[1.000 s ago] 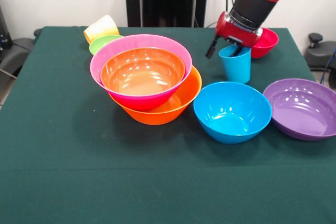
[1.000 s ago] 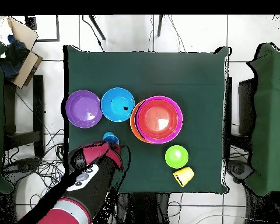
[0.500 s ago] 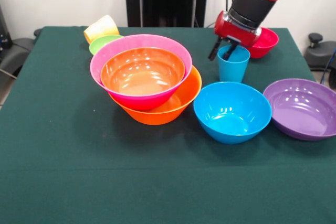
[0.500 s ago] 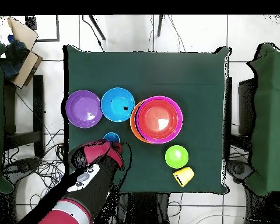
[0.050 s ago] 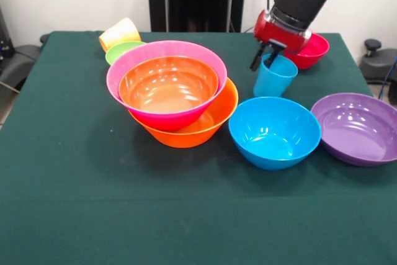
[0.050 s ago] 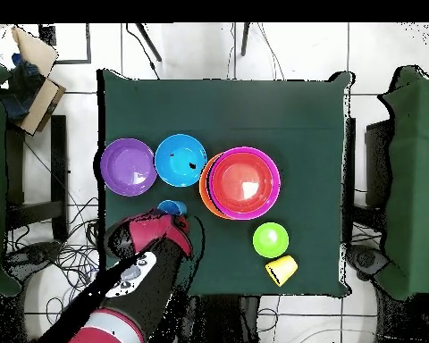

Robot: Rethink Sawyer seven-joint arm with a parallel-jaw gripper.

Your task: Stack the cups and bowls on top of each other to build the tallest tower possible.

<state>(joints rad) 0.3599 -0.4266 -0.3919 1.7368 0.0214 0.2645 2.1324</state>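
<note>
My gripper is shut on the rim of the light blue cup, with one finger inside and one outside. The cup hangs tilted just above the cloth, behind the blue bowl. The tower stands mid-table: a large orange bowl, a pink bowl in it, and a red-orange bowl inside that. From overhead, the blue cup peeks out between my red wrist and the blue bowl. The yellow-orange cup lies on its side at the back left.
A purple bowl sits at the right edge. A small red bowl lies behind my arm. A green bowl rests beside the yellow cup. Overhead, the purple bowl, green bowl and yellow cup show.
The blue cup went from standing upright to tilted in my grip. It shifted slightly toward the blue bowl as my wrist rose.
</note>
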